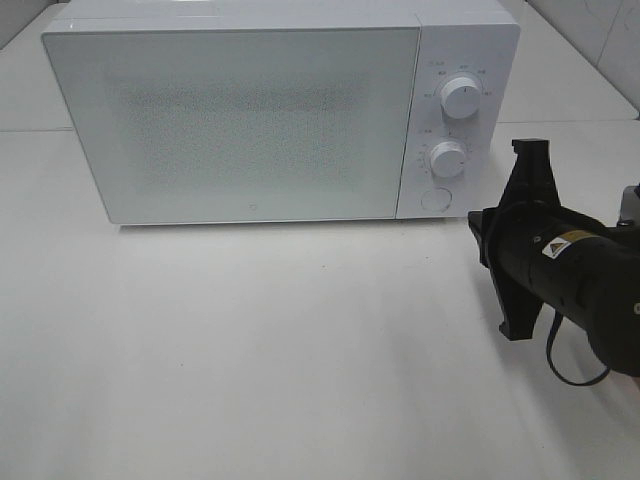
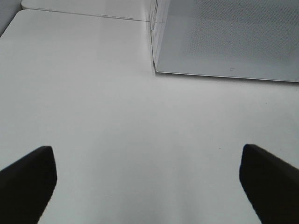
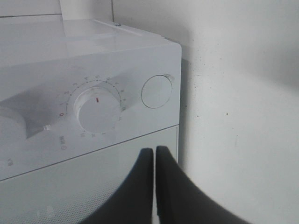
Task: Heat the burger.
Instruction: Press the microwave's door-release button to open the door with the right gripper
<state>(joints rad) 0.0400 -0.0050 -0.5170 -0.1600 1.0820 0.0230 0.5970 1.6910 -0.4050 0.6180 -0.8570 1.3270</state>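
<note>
While the white microwave (image 1: 250, 120) stands on the white table (image 1: 250, 350) with its frosted door (image 1: 240, 115) closed, the burger shows in no view, so I cannot tell where it is. Beside the door, the control panel carries an upper knob (image 1: 461, 97), a lower knob (image 1: 449, 159) and a round button (image 1: 435, 199) under them. The right gripper (image 3: 154, 151) is clenched on nothing, its two dark fingers pressed together and pointing at the microwave's front near the lower knob and round button; whether it touches the front I cannot tell. The left gripper (image 2: 145, 154) is released, its fingers spread wide over bare table, well apart from the microwave's corner.
</note>
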